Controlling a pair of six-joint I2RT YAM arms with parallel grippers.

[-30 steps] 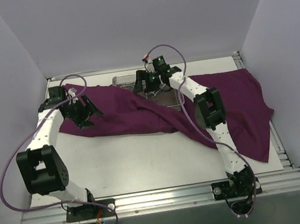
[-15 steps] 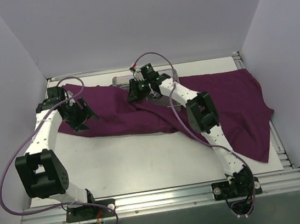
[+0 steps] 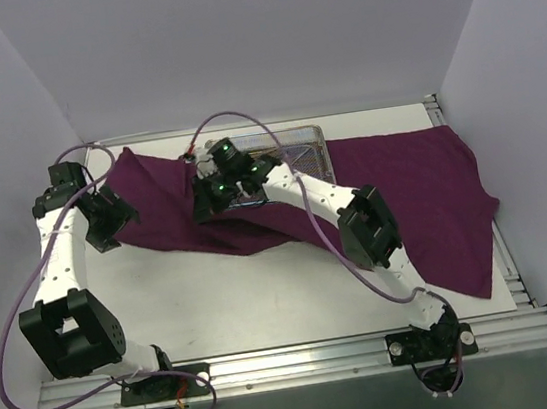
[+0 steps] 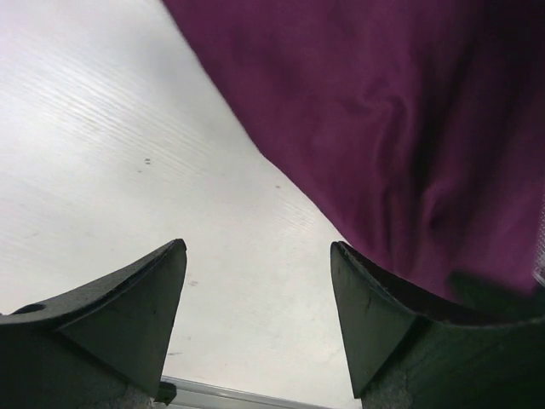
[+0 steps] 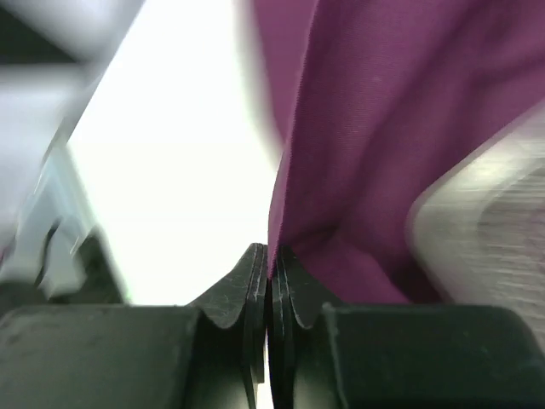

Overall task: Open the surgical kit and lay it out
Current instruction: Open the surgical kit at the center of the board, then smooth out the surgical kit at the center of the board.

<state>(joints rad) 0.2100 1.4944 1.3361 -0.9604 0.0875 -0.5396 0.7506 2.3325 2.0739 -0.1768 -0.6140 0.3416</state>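
Note:
The surgical kit's deep-purple cloth wrap [image 3: 402, 187] lies spread over the white table. Its silver wire-mesh tray [image 3: 294, 133] shows partly uncovered at the back centre. My right gripper [image 3: 209, 201] hangs over the left end of the tray, shut on a fold of the cloth [image 5: 383, 128]; in the right wrist view the right gripper [image 5: 271, 256] pinches the cloth's edge. My left gripper [image 3: 105, 227] stands open by the cloth's left end. In the left wrist view the left gripper [image 4: 255, 247] holds nothing, with bare table under it and cloth [image 4: 409, 128] to its right.
White walls close in the table [image 3: 265, 296] on the left, back and right. An aluminium rail [image 3: 294, 363] runs along the near edge by the arm bases. Purple cables loop over both arms. The cloth's right corner hangs toward the near right.
My right gripper shut on the cloth over the tray and drew it left, baring more of the tray. My left arm swung left, away from the cloth, still open.

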